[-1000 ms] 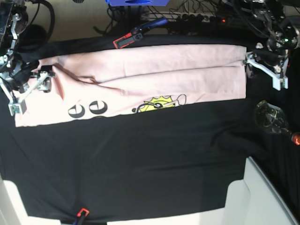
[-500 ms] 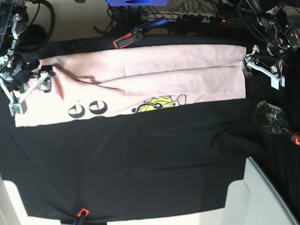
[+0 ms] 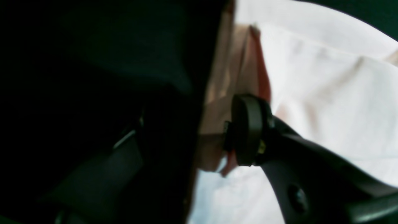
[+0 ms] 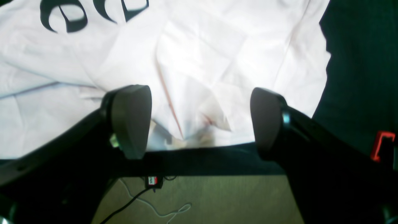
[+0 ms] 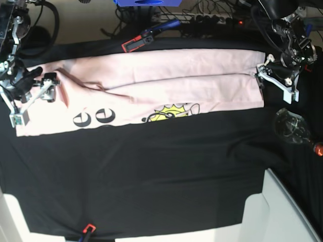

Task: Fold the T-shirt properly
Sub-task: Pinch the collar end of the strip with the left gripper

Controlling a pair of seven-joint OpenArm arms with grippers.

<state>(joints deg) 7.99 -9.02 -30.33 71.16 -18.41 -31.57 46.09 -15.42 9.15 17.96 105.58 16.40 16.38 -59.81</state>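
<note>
The pink T-shirt (image 5: 151,83) lies folded in a long band across the upper part of the black desk (image 5: 151,176). The left hand (image 5: 275,83), at its right end, stands part open, and the right hand (image 5: 31,101), at its left end, stands wide open, both holding nothing.

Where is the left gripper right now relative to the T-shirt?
In the base view, the left gripper is at the right, at the T-shirt's right-hand edge, above the clear glass object on the black table cloth.
</note>
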